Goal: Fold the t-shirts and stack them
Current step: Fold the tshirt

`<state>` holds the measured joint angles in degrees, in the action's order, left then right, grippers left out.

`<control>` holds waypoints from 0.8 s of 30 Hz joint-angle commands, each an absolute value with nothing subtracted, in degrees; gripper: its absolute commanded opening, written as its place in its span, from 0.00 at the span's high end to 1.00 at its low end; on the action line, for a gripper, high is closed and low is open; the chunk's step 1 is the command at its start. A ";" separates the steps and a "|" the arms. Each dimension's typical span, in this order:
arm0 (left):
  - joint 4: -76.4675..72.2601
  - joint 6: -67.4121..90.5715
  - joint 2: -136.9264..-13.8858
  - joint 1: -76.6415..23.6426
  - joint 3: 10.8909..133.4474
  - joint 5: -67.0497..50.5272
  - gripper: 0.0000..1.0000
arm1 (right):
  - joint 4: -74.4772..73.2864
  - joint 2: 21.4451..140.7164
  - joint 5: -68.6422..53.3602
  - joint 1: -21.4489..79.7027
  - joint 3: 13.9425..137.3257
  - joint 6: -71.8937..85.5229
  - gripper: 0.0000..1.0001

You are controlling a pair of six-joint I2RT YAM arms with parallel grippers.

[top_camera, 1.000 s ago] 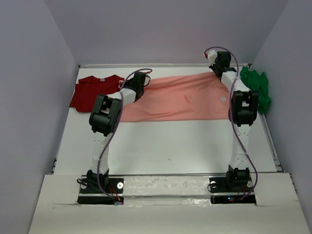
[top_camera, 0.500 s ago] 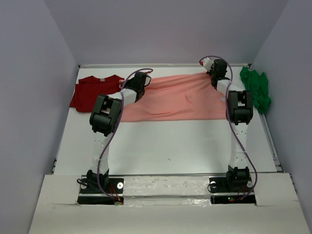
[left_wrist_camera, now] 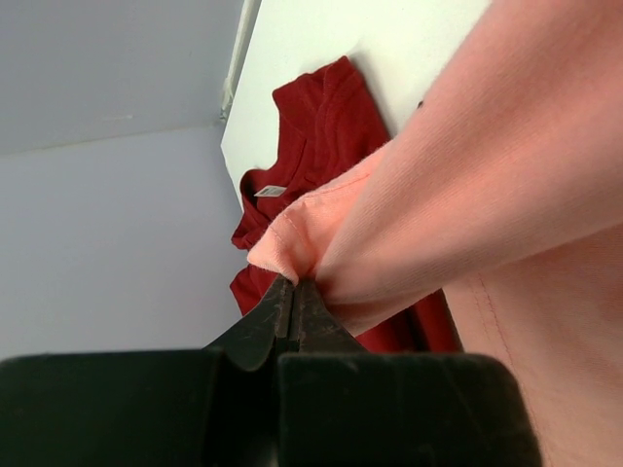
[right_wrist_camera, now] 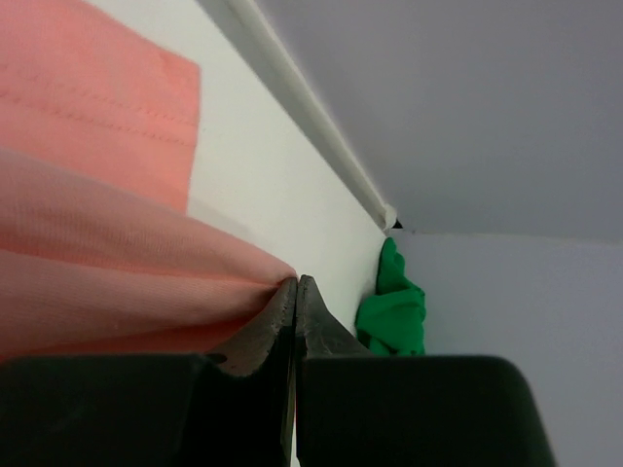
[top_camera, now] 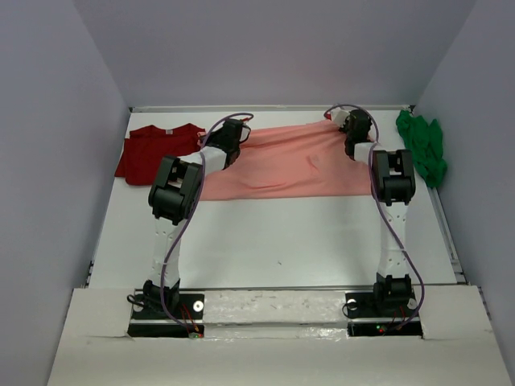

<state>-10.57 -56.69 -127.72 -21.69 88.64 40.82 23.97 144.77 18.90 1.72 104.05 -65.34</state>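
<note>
The salmon-pink t-shirt lies spread across the far half of the table, its far edge lifted between both arms. My left gripper is shut on its left edge, where the cloth bunches at the closed tips of that gripper. My right gripper is shut on the right edge, pink fabric pinched at its tips. The dark red t-shirt with a small neck label lies flat at far left. The bright green t-shirt sits crumpled at far right.
Grey walls enclose the table on three sides. A raised white rail runs along the far edge, with the green shirt in the right corner. White tabletop stretches between the pink shirt and the arm bases.
My right gripper has moved down toward the table, lowering the pink shirt's right edge. The left arm has held still.
</note>
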 commanded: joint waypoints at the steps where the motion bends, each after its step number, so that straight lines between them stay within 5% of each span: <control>1: -11.16 -56.51 -125.43 -20.92 88.16 45.09 1.00 | 28.31 138.44 21.71 1.23 100.21 -64.96 1.00; 24: -2.46 -50.10 -119.36 -21.36 86.31 37.09 1.00 | 15.57 123.58 19.78 1.23 90.09 -57.13 1.00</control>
